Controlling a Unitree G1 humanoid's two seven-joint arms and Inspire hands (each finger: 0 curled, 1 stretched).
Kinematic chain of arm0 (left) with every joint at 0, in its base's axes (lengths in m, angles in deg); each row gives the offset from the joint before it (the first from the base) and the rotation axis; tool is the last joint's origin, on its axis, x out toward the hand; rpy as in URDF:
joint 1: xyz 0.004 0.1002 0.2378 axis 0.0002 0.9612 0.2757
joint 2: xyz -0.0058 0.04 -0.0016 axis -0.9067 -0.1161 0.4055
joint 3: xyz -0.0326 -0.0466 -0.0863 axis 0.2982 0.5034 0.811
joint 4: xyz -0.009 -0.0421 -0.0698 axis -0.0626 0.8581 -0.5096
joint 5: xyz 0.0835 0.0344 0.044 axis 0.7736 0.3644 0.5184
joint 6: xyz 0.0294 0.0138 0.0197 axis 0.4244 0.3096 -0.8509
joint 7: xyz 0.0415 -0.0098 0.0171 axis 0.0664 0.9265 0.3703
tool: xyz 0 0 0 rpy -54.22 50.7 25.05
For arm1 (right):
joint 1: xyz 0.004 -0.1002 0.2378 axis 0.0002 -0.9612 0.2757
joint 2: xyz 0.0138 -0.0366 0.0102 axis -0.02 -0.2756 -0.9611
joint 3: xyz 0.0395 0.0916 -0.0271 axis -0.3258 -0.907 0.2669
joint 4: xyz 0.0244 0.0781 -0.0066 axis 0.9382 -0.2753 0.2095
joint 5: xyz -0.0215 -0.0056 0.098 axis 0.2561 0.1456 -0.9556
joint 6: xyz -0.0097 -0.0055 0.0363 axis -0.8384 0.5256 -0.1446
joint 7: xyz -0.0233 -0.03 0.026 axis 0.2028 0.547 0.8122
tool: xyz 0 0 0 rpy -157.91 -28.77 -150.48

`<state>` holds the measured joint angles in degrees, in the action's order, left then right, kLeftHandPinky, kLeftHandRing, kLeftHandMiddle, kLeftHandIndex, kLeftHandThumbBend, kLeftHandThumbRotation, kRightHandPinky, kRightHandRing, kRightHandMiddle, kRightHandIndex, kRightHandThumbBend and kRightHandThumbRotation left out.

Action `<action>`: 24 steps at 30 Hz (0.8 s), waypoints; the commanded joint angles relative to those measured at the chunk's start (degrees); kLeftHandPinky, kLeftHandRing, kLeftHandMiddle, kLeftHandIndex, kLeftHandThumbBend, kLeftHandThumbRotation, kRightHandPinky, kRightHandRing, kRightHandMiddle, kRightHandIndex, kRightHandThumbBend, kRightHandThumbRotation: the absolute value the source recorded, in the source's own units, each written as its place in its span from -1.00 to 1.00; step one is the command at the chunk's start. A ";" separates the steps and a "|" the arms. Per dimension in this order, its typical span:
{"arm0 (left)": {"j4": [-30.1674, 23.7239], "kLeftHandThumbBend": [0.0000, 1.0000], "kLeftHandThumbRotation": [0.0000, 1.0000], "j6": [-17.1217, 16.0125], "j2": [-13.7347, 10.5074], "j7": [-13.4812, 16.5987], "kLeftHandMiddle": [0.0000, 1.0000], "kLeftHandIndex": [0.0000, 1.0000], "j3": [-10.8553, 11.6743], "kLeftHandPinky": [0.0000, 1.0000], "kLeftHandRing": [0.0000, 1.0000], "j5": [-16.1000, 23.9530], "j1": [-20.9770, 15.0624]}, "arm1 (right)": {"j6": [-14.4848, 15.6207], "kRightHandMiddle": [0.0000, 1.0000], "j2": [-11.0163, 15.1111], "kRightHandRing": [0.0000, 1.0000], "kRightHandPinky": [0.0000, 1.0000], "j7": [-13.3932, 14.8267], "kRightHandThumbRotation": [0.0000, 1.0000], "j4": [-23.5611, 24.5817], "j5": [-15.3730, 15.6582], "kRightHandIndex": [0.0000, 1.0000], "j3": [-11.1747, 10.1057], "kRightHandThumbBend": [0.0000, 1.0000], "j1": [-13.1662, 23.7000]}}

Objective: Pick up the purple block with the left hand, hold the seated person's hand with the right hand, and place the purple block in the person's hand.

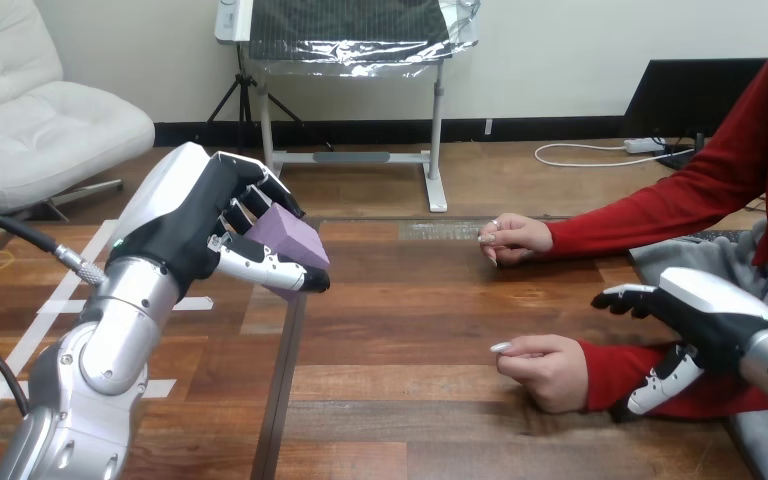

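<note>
You have the pick-up done: your left hand (195, 225) is raised above the left part of the wooden table (410, 420), its fingers and thumb curled round the purple block (290, 238), which sits pinched at the fingertips and well clear of the tabletop. The step in hand, as I judge it, is the hold with your right hand (705, 315). It lies at the right edge, over the red sleeve (610, 365) of the person's nearer hand (550, 370), back at the forearm rather than at the hand itself. Whether it touches that sleeve you cannot tell from here, but it is open and does not grip it. The person's nearer hand rests on the table, loosely curled, knuckles towards you and not turned palm-up. The person's farther hand (515, 238) rests further up the table, also curled, well apart from the block. The only thing meant to receive the block is the person's hand, and as it lies now it offers no cupped palm. The next move calls for you to bring the right hand forward along the sleeve to the nearer hand and take it gently. After that, carry the block rightwards across the table, keeping your grip firm until the palm is open under it.
</note>
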<state>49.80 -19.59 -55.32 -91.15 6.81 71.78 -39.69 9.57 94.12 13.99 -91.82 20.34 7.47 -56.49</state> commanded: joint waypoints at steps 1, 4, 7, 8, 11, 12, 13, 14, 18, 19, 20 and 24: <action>-3.48 0.54 -1.00 0.41 -0.10 -0.27 -0.22 -0.14 1.99 -0.48 -0.36 -0.25 -3.28 | 0.74 0.69 1.36 0.68 0.69 4.02 -0.97 -0.96 2.92 0.69 2.91 1.00 3.19; -3.64 0.54 -1.00 0.70 -0.07 -0.46 -0.23 -0.14 2.06 -0.51 -0.39 -0.24 -3.29 | 0.97 0.65 1.25 0.63 0.63 5.70 -0.99 -1.41 4.32 0.65 4.09 1.00 3.46; -3.74 0.54 -1.00 1.03 -0.01 -0.56 -0.25 -0.14 2.07 -0.52 -0.41 -0.27 -3.36 | 1.59 0.63 1.03 0.61 0.61 6.95 -0.99 -1.96 5.44 0.63 5.21 1.00 3.80; -3.71 0.54 -1.00 1.11 0.01 -0.55 -0.25 -0.14 2.04 -0.53 -0.41 -0.27 -3.41 | 1.74 0.62 0.97 0.61 0.61 7.25 -0.99 -2.15 5.66 0.63 5.47 1.00 3.91; -3.57 0.54 -1.00 0.77 -0.04 -0.41 -0.25 -0.14 2.11 -0.54 -0.42 -0.47 -3.38 | 2.23 0.60 0.76 0.58 0.59 8.24 -1.00 -2.44 6.32 0.60 6.29 1.00 4.09; -3.49 0.54 -1.00 0.56 -0.09 -0.35 -0.25 -0.14 2.15 -0.54 -0.42 -0.55 -3.35 | 2.37 0.60 0.66 0.58 0.58 8.48 -1.00 -2.57 6.39 0.60 6.45 1.00 4.13; -3.43 0.55 -1.00 0.44 -0.13 -0.32 -0.25 -0.14 2.17 -0.53 -0.41 -0.60 -3.33 | 2.44 0.58 0.59 0.56 0.56 8.63 -1.00 -2.69 6.38 0.58 6.57 1.00 4.16; -3.39 0.55 -1.00 0.36 -0.16 -0.29 -0.25 -0.14 2.18 -0.53 -0.41 -0.64 -3.32 | 2.49 0.58 0.55 0.56 0.55 8.76 -1.00 -2.78 6.36 0.57 6.67 1.00 4.19; -3.53 0.54 -1.00 0.46 -0.38 -0.39 -0.22 -0.14 2.33 -0.48 -0.36 -0.91 -3.24 | 4.66 0.54 -0.14 0.52 0.42 8.17 -1.00 -3.82 6.42 0.52 7.75 1.00 4.87; -3.58 0.54 -1.00 0.53 -0.41 -0.43 -0.22 -0.14 2.40 -0.48 -0.36 -0.98 -3.22 | 5.35 0.54 -0.32 0.51 0.39 7.55 -1.00 -4.00 6.35 0.51 7.95 1.00 5.11; -3.62 0.54 -1.00 0.56 -0.42 -0.47 -0.22 -0.14 2.46 -0.48 -0.36 -1.02 -3.20 | 5.74 0.54 -0.42 0.51 0.35 7.14 -1.00 -4.10 6.27 0.51 8.08 1.00 5.24; -3.67 0.54 -1.00 0.54 -0.41 -0.47 -0.22 -0.14 2.61 -0.47 -0.36 -1.00 -3.14 | 6.01 0.52 -0.50 0.49 0.26 6.93 -1.00 -4.18 6.07 0.49 8.42 0.99 5.33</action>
<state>49.31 -18.61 -55.29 -91.64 7.64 70.77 -39.69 13.24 93.85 21.76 -93.93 25.26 14.01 -53.05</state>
